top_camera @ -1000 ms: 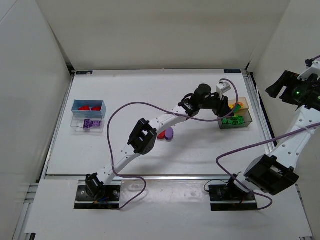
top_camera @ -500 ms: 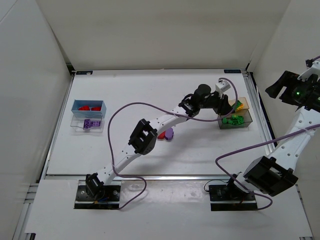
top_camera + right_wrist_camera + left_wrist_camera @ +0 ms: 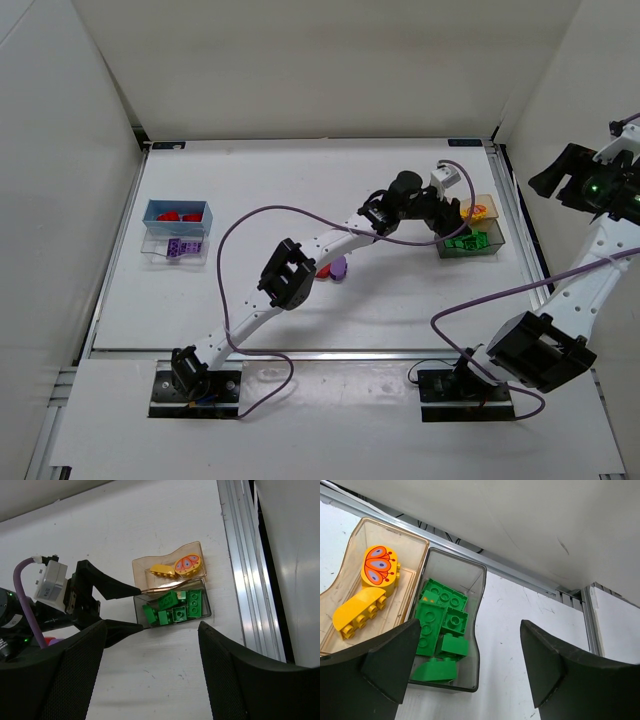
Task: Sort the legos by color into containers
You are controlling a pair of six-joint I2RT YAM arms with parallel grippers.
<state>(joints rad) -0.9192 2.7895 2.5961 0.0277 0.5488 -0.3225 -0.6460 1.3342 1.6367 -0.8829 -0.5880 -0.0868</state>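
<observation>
**Left fingers sprung open over the green box**

Since a second ago my left fingers (image 3: 458,224) have gone from nearly closed to spread wide. They hold nothing now. The arm itself has barely shifted.

The white desk (image 3: 300,180) carries everything. The left arm (image 3: 290,275) reaches diagonally across it to the far right corner. The right arm (image 3: 560,300) is raised off the right edge of the desk, and its camera looks down on that same corner. The right fingers (image 3: 553,172) are well apart and hold nothing.

Containers:
- The tan box (image 3: 342,587) and the dark-clear box (image 3: 470,580) sit touching, side by side at the right edge. The open left fingers hang above the dark-clear one.
- The blue box (image 3: 178,203) and the clear box (image 3: 200,255) sit touching at the far left, with the blue one behind.

Legos:
- The green blocks (image 3: 442,615) are piled in the dark-clear box.
- A yellow rounded block with a butterfly print (image 3: 381,569) and a long yellow block (image 3: 359,611) lie in the tan box.
- The red blocks (image 3: 180,215) are in the blue box.
- The purple blocks (image 3: 180,247) are in the clear box.
- A loose purple rounded block (image 3: 339,267) lies mid-desk with a red block (image 3: 324,270) just beside it. Both are by the left arm's elbow, and the arm partly hides the red one.
</observation>
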